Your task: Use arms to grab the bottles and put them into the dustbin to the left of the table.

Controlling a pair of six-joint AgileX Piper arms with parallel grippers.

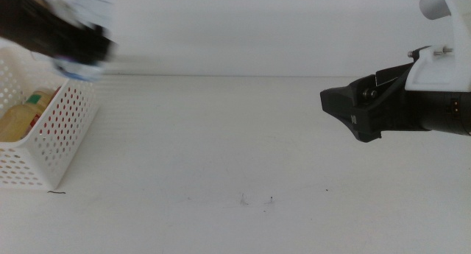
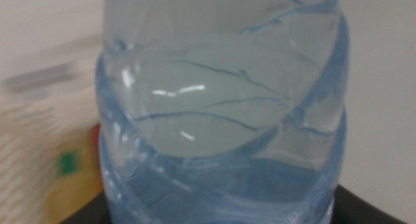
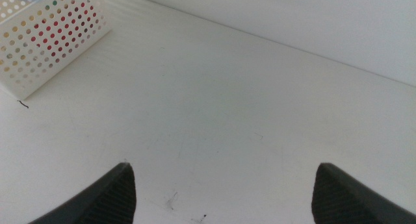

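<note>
The left end effector [image 1: 77, 51], clamped on the clear blue-tinted plastic water bottle [image 2: 221, 113], hovers above the white perforated plastic dustbin [image 1: 55, 132] at the counter's left edge. Release should drop it straight down; the right end effector [image 1: 346, 110], jaws apart, waits well away.

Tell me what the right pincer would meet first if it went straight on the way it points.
The right pincer points leftward over the bare white table; what it would meet first can't be told, as depth is unclear.

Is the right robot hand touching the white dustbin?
Apart. The middle view shows bare table between the right end effector and the dustbin.
</note>
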